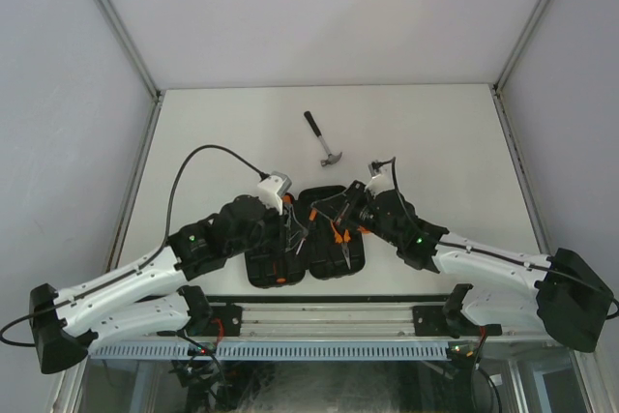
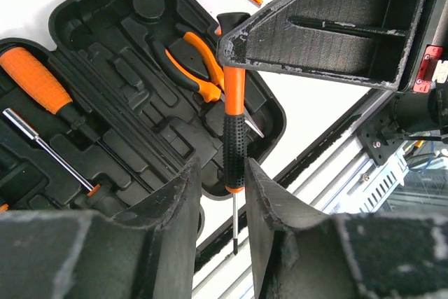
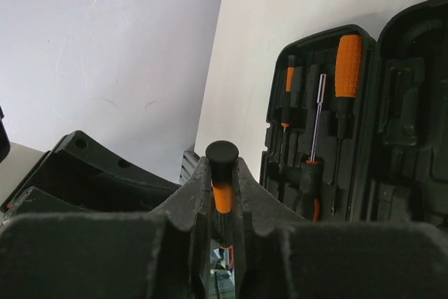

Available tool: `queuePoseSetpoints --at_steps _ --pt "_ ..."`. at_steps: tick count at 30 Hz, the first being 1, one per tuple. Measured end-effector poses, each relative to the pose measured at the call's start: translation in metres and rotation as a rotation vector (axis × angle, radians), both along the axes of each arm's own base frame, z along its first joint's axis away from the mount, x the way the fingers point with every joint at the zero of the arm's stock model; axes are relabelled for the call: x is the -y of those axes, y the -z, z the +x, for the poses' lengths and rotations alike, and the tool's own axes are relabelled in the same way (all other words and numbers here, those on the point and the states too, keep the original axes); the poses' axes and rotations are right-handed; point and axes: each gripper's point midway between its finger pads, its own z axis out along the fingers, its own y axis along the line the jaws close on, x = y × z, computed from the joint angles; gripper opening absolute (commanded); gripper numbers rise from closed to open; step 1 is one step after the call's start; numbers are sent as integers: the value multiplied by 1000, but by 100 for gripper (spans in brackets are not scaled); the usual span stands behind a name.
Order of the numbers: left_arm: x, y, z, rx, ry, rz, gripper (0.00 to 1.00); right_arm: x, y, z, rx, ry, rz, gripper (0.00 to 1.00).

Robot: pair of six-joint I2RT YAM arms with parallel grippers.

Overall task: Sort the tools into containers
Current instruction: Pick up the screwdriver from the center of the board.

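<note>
White table (image 1: 435, 142) inside plain grey walls, w/ two arms reaching in from its near edge. A slim black-and-orange screwdriver (image 2: 234, 138) is held in the air just above the open tool case (image 2: 105, 12), over the half that holds the orange pliers (image 2: 192, 61). The right gripper (image 3: 222, 169) is clamped on its handle, the black cap end poking out past the fingers. The screwdriver's long axis runs lengthwise down the gap of the left gripper (image 2: 224, 173), steel tip toward that wrist. The left jaws are apart, flanking the handle's lower end w/ a sliver of gap on one side, so not gripping. Both claws meet over the case's middle, approx equally near the tool. The case's other half, on the left arm's side, holds an orange-handled driver (image 2: 35, 78) and a steel-shafted driver (image 2: 49, 148) in moulded slots. A claw hammer (image 1: 325, 139) lies on the table beyond the case's far edge, well apart from it. Judgement: looks like a hand-over btwn arms. The driver slots sit in the case half nearer the left arm, so that arm seems better placed to seat the tool, shaft lined up w/ a slot
</note>
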Motion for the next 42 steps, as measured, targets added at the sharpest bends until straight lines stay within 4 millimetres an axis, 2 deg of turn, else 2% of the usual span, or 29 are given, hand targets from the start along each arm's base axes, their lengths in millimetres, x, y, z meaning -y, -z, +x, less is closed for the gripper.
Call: queuePoseSetpoints --at_steps 3,12,19,33,36,39,42 --pt "1 3 -1 -8 5 6 33 -1 3 0 -2 -5 -7 0" --pt "2 3 -1 -10 9 5 44 -1 2 -1 1 -11 -7 0" --pt "3 2 0 -7 8 1 46 -5 -4 -5 9 -41 21 0" --pt "7 -3 -2 -5 24 -24 22 -7 -6 -7 11 -54 28 0" --pt "7 -3 -2 -7 23 -25 11 -7 -6 -7 11 -54 28 1" --pt "8 -3 -2 -8 24 -27 3 -7 -6 -7 11 -53 28 7" --pt "8 -3 -2 -8 23 -27 0 -6 -6 -6 12 -52 26 28"
